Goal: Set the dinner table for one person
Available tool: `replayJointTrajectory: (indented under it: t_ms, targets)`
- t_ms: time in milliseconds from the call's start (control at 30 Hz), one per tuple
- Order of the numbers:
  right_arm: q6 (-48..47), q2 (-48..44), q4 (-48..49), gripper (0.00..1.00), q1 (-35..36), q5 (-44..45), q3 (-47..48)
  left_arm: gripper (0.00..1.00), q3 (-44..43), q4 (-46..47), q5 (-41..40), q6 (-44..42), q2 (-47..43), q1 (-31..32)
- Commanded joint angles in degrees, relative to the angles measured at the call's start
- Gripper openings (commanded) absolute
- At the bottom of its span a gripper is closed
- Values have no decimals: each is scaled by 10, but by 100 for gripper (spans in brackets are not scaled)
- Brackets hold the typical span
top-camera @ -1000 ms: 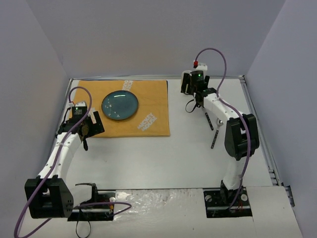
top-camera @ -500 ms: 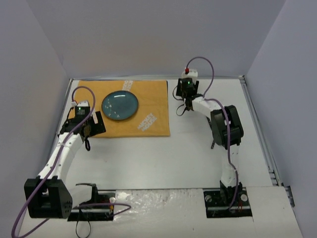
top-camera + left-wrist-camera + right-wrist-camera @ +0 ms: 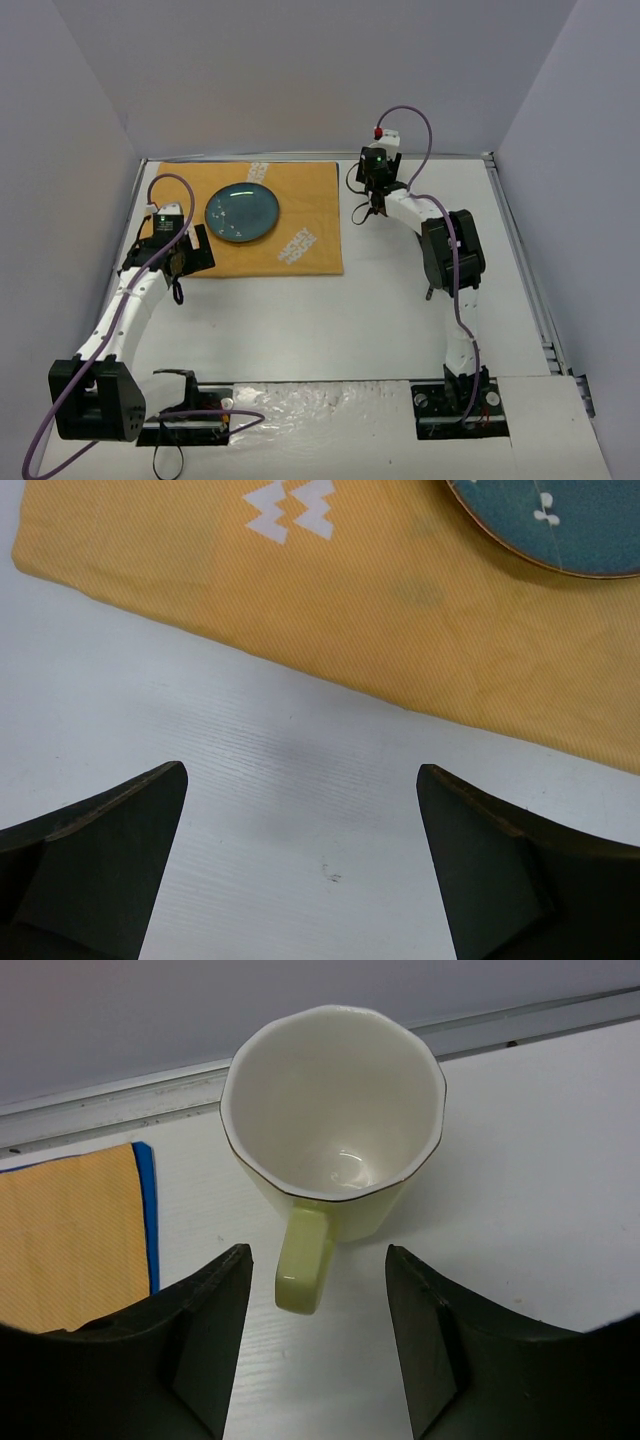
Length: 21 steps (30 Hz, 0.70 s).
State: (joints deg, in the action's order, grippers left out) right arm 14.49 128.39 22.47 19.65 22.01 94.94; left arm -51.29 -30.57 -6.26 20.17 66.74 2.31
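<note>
Right gripper (image 3: pixel 317 1270) lined up on mug handle; jaws apart, nothing held.

Mug (image 3: pixel 335 1140) stands upright on the dinner table (image 3: pixel 330 320), near its far rim, just right of the orange mat (image 3: pixel 300 215). Handle (image 3: pixel 303 1260) points straight back at the right jaws and sits between them, closer to the left finger, touching neither. Right arm is nearer by far. Mug: glazed, pale yellow outside, white inside, faceted wall, thin dark lip. Mat: woven cloth, white print. Blue plate (image 3: pixel 242 212) lies on the mat. Left gripper (image 3: pixel 302 772) is spread wide over bare table by the mat's edge.
</note>
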Motion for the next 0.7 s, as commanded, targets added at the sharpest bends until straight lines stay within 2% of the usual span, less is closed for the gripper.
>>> replayJointTrajectory:
  t_ms: [0,400,667]
  targets:
    - [7,8,29,51,6,36,42,97,-17,22,-8,-4,-6,3]
    - [2,22,10,34,5,41,65,97,-18,23,-5,-4,-4,3]
    - [-15,10,22,16,1,38,51,97,-17,24,-2,-5,-4,4]
